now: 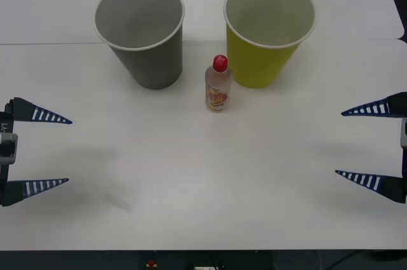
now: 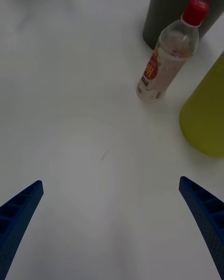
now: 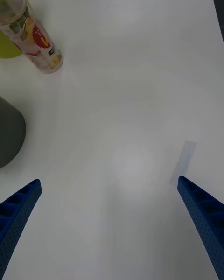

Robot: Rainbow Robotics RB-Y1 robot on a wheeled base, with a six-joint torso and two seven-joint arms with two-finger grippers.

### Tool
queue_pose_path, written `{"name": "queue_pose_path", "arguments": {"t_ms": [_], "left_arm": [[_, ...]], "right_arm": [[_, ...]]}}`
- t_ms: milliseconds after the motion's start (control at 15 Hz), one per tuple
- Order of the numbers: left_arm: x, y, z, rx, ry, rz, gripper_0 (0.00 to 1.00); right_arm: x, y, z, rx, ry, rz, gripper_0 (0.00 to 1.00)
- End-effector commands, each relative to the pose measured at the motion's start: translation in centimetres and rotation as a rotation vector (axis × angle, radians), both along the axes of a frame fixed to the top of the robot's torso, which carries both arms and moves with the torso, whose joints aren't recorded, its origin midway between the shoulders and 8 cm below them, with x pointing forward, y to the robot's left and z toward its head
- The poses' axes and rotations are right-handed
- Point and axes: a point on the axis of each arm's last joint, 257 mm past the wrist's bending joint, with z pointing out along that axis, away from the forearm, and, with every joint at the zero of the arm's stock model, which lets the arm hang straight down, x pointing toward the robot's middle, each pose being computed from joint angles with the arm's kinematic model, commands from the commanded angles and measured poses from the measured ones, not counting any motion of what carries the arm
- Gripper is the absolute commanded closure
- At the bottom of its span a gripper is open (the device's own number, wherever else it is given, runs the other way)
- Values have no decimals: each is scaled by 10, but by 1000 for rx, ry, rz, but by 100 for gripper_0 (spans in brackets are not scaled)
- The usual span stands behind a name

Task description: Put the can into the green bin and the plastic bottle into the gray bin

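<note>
Standing plastic bottle (image 1: 217, 84) well apart from both open end effectors

White table (image 1: 203, 181) carrying gray bin (image 1: 143, 35), plastic bottle (image 1: 217, 84), green bin (image 1: 267, 32), all standing fwd of and btwn left gripper (image 1: 39, 150) and right gripper (image 1: 364, 144).

Table: white top (image 1: 191, 175), spanning nearly the whole frame
Seam: thin line (image 1: 44, 44), upper left
Floor: dark strip (image 1: 76, 260) at bottom edge, possibly floor
</note>
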Motion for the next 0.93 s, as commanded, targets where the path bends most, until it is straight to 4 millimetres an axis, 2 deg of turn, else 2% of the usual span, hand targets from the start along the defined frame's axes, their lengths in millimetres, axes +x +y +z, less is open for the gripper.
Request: {"name": "queue_pose_path", "arguments": {"t_ms": [67, 400, 933], "left_arm": [[0, 0, 0, 0, 0, 0, 0], [0, 0, 0, 0, 0, 0, 0], [0, 0, 0, 0, 0, 0, 0]], "right_arm": [[0, 14, 1, 41, -16, -51, 0], [-4, 49, -4, 206, 53, -171, 0], [2, 80, -10, 455, 102, -361, 0]]}}
